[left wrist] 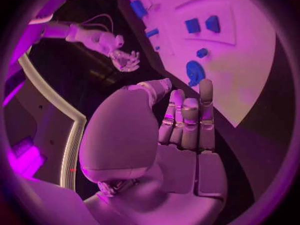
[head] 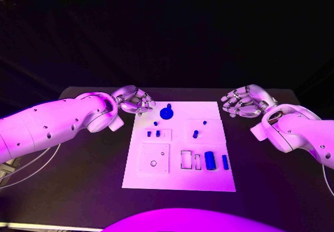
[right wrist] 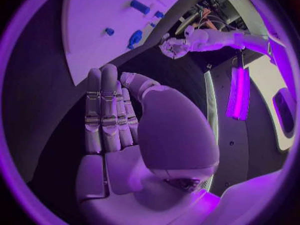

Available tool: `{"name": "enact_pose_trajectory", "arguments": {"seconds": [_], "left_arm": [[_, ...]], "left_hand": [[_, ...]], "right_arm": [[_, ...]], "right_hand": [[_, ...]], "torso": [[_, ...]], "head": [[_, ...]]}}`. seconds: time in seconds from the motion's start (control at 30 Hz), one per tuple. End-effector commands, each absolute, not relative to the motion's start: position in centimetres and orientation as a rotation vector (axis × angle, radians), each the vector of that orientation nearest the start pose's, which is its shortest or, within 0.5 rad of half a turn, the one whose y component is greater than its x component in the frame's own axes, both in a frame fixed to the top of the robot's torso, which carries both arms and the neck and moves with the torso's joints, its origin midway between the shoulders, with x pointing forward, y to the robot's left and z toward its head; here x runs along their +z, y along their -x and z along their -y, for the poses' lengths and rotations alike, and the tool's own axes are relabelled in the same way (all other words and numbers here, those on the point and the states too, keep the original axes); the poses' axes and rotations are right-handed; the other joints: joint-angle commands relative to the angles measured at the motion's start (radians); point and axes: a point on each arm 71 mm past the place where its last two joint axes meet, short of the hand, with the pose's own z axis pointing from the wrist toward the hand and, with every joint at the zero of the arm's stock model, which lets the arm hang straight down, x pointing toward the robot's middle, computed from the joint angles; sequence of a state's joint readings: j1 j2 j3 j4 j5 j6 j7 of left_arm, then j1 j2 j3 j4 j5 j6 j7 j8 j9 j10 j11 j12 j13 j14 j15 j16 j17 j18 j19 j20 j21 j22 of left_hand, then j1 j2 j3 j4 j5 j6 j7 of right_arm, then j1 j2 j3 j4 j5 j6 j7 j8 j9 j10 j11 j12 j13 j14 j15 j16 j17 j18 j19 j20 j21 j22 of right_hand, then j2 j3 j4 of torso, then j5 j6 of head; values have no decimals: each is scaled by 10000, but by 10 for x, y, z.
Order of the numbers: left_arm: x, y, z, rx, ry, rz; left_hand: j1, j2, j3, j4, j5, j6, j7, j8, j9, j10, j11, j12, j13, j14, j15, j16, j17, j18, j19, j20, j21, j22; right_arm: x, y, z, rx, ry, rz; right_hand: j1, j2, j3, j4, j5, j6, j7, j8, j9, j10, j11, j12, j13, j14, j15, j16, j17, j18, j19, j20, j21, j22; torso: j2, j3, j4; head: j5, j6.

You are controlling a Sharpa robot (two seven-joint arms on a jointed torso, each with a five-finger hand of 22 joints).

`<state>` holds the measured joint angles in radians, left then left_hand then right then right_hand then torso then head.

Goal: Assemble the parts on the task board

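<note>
The white task board [head: 179,178] lies in the middle of the black table. A round blue part [head: 167,113] stands near its far edge. Two small blue parts [head: 154,133] sit in a left recess and another [head: 195,134] lies to their right. A blue cylinder [head: 209,160] and a thin blue bar [head: 225,162] lie at the right. My left hand [head: 134,101] hovers off the board's far left corner, my right hand [head: 242,102] off its far right corner. In the wrist views the left hand [left wrist: 184,135] and the right hand [right wrist: 112,120] have straight fingers and hold nothing.
The board carries several recesses: a square plate with holes [head: 154,158] at the front left and narrow slots [head: 187,159] beside the cylinder. Black table [head: 83,164] surrounds the board on both sides. Cables [head: 31,169] trail off the table's left edge.
</note>
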<state>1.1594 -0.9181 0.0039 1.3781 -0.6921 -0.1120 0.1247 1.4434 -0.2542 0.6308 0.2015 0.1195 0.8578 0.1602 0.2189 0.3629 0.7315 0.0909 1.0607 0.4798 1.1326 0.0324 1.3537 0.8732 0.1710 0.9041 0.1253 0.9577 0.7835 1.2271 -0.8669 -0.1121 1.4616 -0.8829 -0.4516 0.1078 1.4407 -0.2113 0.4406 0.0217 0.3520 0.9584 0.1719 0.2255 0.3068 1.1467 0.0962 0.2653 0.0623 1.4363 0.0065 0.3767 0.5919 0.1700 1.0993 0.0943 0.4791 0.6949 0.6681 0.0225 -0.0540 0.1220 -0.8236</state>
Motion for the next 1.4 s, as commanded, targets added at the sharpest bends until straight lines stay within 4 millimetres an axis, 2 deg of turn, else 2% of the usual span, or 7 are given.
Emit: {"name": "enact_pose_trajectory", "arguments": {"seconds": [0.03, 0.13, 0.2, 0.37, 0.4, 0.63, 1.4], "left_arm": [[-195, -504, -288, -13120, 9077, -16269], [-194, -504, -293, -13307, 9576, -15957], [-193, -503, -295, -13414, 9768, -15817], [-191, -501, -293, -13658, 9874, -15609], [-190, -500, -292, -13714, 9876, -15572], [-188, -498, -287, -13994, 9888, -15404], [-187, -495, -283, -14257, 10042, -15288]], "left_hand": [[-60, 132, 50, 10, 31, -15, 71, 53, 15, 111, 7, -221, -209, -235, -8, -207, -351, 130, -4, 80, -116, -65], [-208, 173, 67, -24, 23, -44, 140, 86, 34, 137, 124, -1019, -835, -1021, 84, -1020, -1627, 128, -52, 155, -481, -302], [-274, 182, 40, -42, 20, -39, 170, 108, 41, 148, 182, -1408, -1144, -1521, 130, -1567, -2441, 127, -78, 197, -699, -447], [-379, 202, -26, -23, 19, -48, 209, 123, 37, 151, 252, -1879, -1517, -1590, 190, -1935, -2612, 128, -92, 251, -1006, -657], [-390, 206, -37, -22, 18, -51, 211, 125, 36, 149, 262, -1958, -1579, -1604, 199, -1994, -2638, 127, -93, 261, -1062, -696], [-403, 222, -65, -28, 16, -42, 216, 139, 35, 173, 278, -2110, -1709, -1621, 214, -2116, -2690, 129, -80, 274, -1182, -782], [-329, 221, -95, -170, 51, -79, 267, 153, 17, 64, 360, -2560, -2050, -1614, 269, -2294, -2750, 127, 1, 298, -1357, -915]], "right_arm": [[-196, -492, 225, 8027, -410, -17035], [-197, -491, 220, 7531, 560, -17113], [-197, -490, 215, 7185, 1180, -17101], [-197, -488, 204, 6591, 2174, -16989], [-197, -488, 201, 6470, 2363, -16949], [-197, -487, 185, 5865, 3022, -16858], [-214, -496, 151, 5060, 4177, -17491]], "right_hand": [[-177, 48, 114, -166, -57, 248, -43, -214, -160, 402, -71, -540, 33, 268, -113, 856, 748, 66, -262, -39, 999, 980], [-295, 40, 227, -203, -62, 374, -87, -296, -209, 597, -128, -793, 52, 542, -138, 1673, 1305, 114, -164, -53, 1458, 1380], [-440, -28, 400, -188, -81, 427, -116, -375, -233, 730, -144, -1042, 67, 673, -142, 3574, 2701, 132, -36, -67, 1780, 1666], [-656, -164, 619, -103, -159, 432, -120, -446, -215, 705, -129, -1386, 66, 799, -114, 6221, 4658, -40, 563, -5, 2861, 2551], [-698, -178, 659, -73, -188, 425, -126, -455, -208, 651, -115, -1460, 57, 802, -101, 6537, 4887, -84, 680, 11, 3080, 2731], [-1003, -372, 640, 170, -909, 259, -162, -527, -181, 156, -29, -1797, 34, 745, 2, 7289, 5355, -137, 824, 95, 3308, 2961], [-872, -413, 643, 259, -888, 202, -150, -483, -92, -98, 0, -1702, 59, 875, 35, 8652, 6368, -375, 1600, 140, 4568, 3946]], "torso": [[17, 10, -9], [17, 15, -5], [20, 16, -10], [27, 0, -17], [25, -1, -13], [30, -5, -8], [42, -30, 8]], "head": [[-11, 71], [-22, 86], [-20, 99], [-126, 163], [-290, 205], [-800, 312], [-868, 244]]}}
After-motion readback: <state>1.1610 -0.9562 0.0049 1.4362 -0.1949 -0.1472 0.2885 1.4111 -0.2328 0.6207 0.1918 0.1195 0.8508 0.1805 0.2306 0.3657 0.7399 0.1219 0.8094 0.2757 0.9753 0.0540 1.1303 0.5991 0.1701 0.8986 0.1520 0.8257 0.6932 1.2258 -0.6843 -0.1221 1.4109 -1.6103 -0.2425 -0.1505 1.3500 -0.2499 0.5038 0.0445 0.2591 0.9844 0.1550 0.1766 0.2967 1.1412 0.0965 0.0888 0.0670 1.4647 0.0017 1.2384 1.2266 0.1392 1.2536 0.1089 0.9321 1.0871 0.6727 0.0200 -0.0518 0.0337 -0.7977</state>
